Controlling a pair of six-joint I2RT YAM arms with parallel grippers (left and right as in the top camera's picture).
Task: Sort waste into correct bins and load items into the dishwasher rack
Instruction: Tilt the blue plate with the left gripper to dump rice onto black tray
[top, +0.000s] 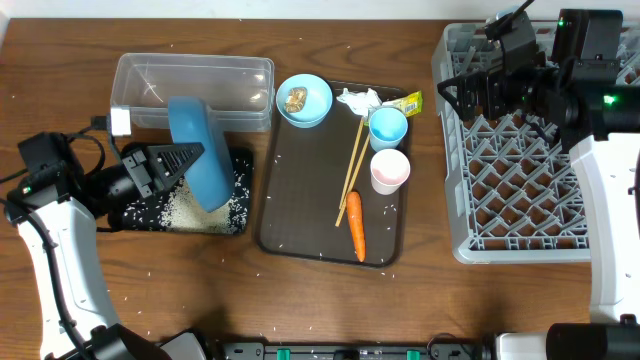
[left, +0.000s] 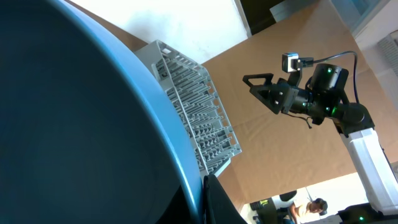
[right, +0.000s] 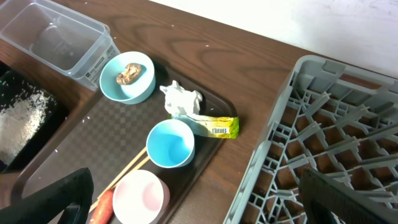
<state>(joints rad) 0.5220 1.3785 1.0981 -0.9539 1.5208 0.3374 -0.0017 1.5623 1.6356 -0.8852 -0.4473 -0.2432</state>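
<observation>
My left gripper (top: 185, 158) is shut on the rim of the large blue dish (top: 200, 150), which stands tilted on edge over the black tray (top: 150, 215) strewn with rice (top: 195, 212). In the left wrist view the dish (left: 93, 124) fills the left part of the frame. On the brown serving tray lie the small bowl (top: 304, 100) with a brown lump (right: 129, 73), tissue (top: 358, 98), wrapper (top: 404, 102), blue cup (top: 388, 127), pink cup (top: 390, 170), chopsticks (top: 352, 170) and carrot (top: 356, 230). My right gripper (top: 462, 92) hangs open and empty above the grey rack's (top: 520, 170) left edge.
The clear tub (top: 190, 80) stands behind the black tray and holds nothing I can see. Loose rice grains dot the brown serving tray. The brown serving tray (top: 290, 200) lies between the bins and the rack.
</observation>
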